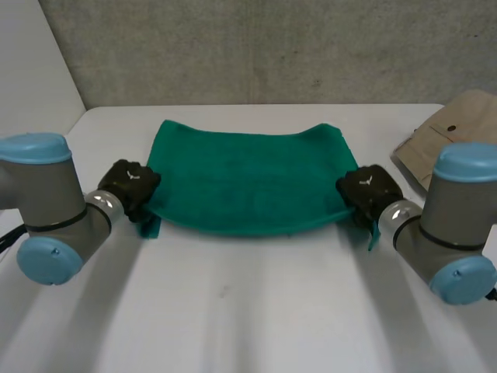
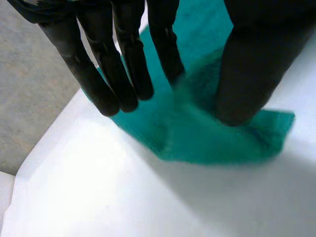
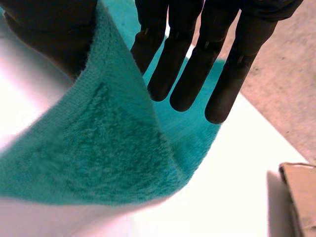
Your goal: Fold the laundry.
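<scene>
Two hands are on the green towel [image 1: 248,183], which lies spread across the middle of the head view on the white table [image 1: 233,318]. The left hand [image 1: 130,186] is at middle left of the frame, on the towel's near left corner; the right hand [image 1: 369,193] is at middle right, on its near right corner. In each wrist view the cloth is pinched between the thumb and straight fingers [image 2: 168,54], so both hands are clamped on the towel, and a small flap of corner hangs loose below each grip. The near edge runs raised between the two hands, while the far edge looks to rest on the table near the top of the frame. A beige paper bag [image 1: 454,136] sits at the upper right, well apart from the towel.

Judging from this, the step in hand is the first fold: the near edge is gripped and lifted, but not yet carried over. The next move calls for both hands to travel together toward the far edge, level and at the same pace, so that the lifted edge stays taut and straight. Both pinches must hold until the near corners lie over the far ones; only then should the hands let go.
</scene>
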Controlling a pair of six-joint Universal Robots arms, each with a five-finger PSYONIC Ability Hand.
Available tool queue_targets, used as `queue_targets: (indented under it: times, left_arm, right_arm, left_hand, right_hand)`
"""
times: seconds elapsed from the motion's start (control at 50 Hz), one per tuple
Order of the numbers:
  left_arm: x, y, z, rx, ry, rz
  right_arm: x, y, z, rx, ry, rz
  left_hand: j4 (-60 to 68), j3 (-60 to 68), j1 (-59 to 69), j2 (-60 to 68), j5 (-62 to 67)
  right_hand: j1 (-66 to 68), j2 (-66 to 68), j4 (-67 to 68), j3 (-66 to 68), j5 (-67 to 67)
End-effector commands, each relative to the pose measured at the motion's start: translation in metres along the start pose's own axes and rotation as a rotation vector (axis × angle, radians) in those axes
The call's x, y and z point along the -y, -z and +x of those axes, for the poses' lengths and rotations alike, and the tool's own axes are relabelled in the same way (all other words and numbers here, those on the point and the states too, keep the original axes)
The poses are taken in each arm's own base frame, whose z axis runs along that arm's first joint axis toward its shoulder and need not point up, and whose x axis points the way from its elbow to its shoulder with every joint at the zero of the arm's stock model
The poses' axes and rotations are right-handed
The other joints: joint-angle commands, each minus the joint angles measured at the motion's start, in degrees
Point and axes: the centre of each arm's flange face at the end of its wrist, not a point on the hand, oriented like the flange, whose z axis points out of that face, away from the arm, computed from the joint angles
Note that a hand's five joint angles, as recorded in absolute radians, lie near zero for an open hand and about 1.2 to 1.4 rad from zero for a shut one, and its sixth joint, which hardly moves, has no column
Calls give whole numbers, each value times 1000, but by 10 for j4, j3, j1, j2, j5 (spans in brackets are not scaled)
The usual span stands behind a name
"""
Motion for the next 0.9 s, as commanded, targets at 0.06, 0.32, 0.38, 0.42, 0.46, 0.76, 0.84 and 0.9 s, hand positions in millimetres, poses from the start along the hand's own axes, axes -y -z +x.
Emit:
queue_targets:
  times: [0.06, 0.32, 0.38, 0.42, 0.46, 0.76, 0.84, 0.9]
  left_arm:
    - [7, 1, 13, 22, -7, -15]
    - [14, 4, 31, 78, 49, -42]
    - [8, -1, 28, 114, 49, -69]
    - [3, -6, 26, 127, 51, -87]
    - [0, -9, 25, 127, 52, -94]
    - [-21, -38, -6, 190, 36, -113]
    - [-14, -33, -26, 209, 44, -88]
    - [1, -17, -46, 239, 58, -48]
  right_arm:
    - [3, 3, -4, -21, -16, 26]
    - [36, 12, 22, -113, -197, 115]
    - [40, 11, 30, -138, -257, 124]
    - [41, 10, 37, -159, -295, 123]
    - [42, 10, 41, -169, -319, 124]
    - [46, 16, 58, -196, -402, 126]
    - [45, 16, 61, -201, -380, 116]
    - [43, 17, 65, -207, -315, 90]
  left_hand:
    - [-167, -170, -150, -164, -168]
    - [-208, -211, -191, -204, -208]
    - [-189, -192, -172, -186, -190]
    - [-159, -162, -142, -155, -159]
    - [-144, -147, -127, -140, -144]
    - [338, 335, 355, 341, 337]
    - [339, 336, 356, 342, 338]
    - [339, 336, 356, 342, 338]
  right_hand:
    - [153, 127, 115, 121, 120]
    - [153, 127, 115, 121, 120]
    - [153, 127, 115, 121, 120]
    - [153, 127, 115, 121, 120]
    - [153, 127, 115, 121, 120]
    - [153, 127, 115, 121, 120]
    - [153, 127, 115, 121, 120]
    - [153, 127, 115, 121, 120]
